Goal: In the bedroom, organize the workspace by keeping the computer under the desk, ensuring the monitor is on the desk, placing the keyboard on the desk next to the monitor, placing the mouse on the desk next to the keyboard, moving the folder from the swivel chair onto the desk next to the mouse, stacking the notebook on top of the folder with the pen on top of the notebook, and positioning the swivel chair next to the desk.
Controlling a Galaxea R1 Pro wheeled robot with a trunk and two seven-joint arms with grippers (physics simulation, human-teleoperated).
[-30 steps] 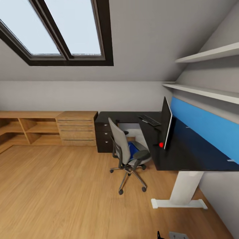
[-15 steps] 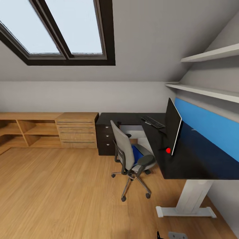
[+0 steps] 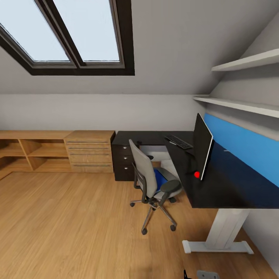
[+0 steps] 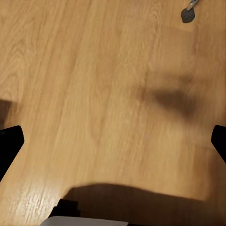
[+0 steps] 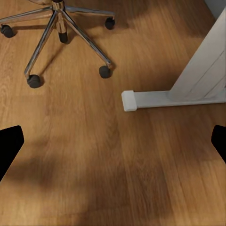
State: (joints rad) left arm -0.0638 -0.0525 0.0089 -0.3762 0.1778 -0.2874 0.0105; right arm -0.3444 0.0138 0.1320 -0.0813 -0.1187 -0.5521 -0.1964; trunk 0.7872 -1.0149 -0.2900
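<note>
One keyboard lies lengthwise along the desk behind the monitor.

Head camera faced the desk from across the room, wrist cameras looked down at floor, right wrist and head shared the chair base

My right wrist camera looks down on wood floor. The chair shows its chrome star base and black castors. Near it stands the desk's white leg and foot. My gripper fingers sit wide apart.
</note>
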